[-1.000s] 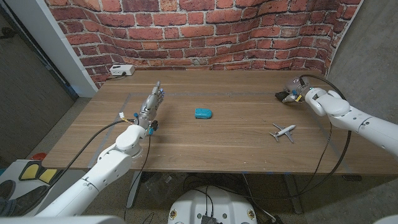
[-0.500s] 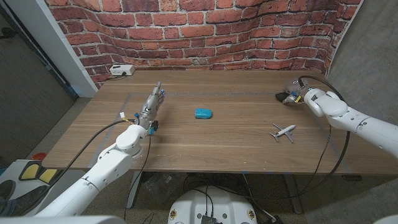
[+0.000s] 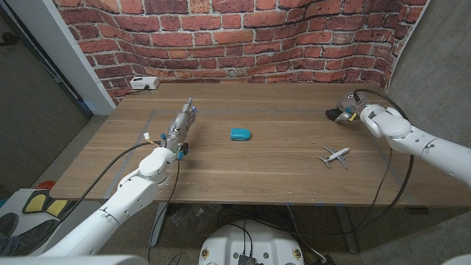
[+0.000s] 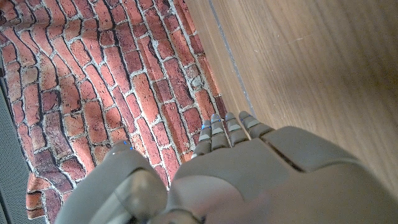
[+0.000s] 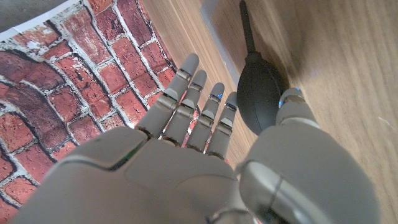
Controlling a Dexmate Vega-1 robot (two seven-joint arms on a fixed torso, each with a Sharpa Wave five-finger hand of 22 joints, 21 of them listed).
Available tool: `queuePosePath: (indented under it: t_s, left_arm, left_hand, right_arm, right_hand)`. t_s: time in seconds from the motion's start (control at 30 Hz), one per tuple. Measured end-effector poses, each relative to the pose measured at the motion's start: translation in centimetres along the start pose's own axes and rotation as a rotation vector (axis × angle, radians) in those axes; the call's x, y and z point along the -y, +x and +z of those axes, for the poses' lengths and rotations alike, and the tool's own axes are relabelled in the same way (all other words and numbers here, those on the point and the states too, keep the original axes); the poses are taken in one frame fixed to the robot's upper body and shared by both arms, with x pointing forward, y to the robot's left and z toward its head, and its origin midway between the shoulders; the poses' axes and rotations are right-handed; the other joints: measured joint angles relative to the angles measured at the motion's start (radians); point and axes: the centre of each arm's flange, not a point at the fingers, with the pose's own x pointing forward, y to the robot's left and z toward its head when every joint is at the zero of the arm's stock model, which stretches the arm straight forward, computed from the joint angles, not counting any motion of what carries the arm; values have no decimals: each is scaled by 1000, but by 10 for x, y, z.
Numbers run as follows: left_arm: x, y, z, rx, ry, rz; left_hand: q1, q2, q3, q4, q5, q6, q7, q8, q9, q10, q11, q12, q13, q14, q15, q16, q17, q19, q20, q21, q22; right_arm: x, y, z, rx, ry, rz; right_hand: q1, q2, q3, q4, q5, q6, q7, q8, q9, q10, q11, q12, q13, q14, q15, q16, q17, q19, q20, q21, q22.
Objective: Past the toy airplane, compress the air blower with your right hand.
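Beyond toy airplane (image 3: 335, 156), air blower (image 5: 261, 93) by right hand (image 5: 205, 155)

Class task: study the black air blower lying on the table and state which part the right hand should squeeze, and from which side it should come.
Grip the round bulb of the air blower, not its thin nozzle. The right hand probably does best closing from the bulb's blunt end, fingers on one flank and thumb on the other, because the blower lies flat with its nozzle pointing away.

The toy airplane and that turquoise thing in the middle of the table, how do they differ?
The toy airplane is white, thin and winged; the turquoise object is a compact rounded lump. The airplane lies toward the robot's right, nearer the front edge; the turquoise object sits mid-table, farther back. Both rest on the wooden table, untouched by either hand.
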Motion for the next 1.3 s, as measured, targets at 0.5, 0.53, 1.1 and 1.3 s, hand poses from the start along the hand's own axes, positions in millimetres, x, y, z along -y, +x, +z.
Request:
queuePosePath:
  t_s: [0.5,0.53,1.1,1.3]
  left_arm:
    - [-2,2,-2,-1,-5,3]
    - [-2,2,-2,-1,-6,2]
    - [-1,10,-4,-4,-11,-15]
    - [-1,13,-3,-3,-11,-24]
  left_hand:
    - [-10,10,-3,3,-4,0,0,0,0,0,0,0,0,0,0,0,0,0,0,0,0]
    - [-10,10,-3,3,-4,0,0,0,0,0,0,0,0,0,0,0,0,0,0,0,0]
    - [11,12,-10,1,-4,0,0,0,0,0,0,0,0,0,0,0,0,0,0,0,0]
    - [0,23,-10,1,-4,0,0,0,0,0,0,0,0,0,0,0,0,0,0,0,0]
  right_arm:
    - [2,-3,-4,-26,-9,20]
    - [2,-3,-4,-26,-9,19]
    - [26,-16,-12,-79,93,-36]
    - [36,-22,-18,-107,171,-97]
  right_hand:
    - [-64,-27,-40,7,23,-217,74,0,5,-187,61,-4,5,-146,18,-4,0,-82,15,-48,-5]
    - [-69,-26,-41,8,23,-226,77,0,5,-193,63,-4,5,-151,17,-4,0,-85,16,-49,-5]
    - [-148,-24,-70,38,37,-295,110,3,9,-256,93,7,9,-236,64,-8,0,-156,30,-92,-4]
    - [-202,-12,-89,62,37,-295,110,12,9,-247,102,16,9,-236,64,-3,0,-159,34,-92,-4]
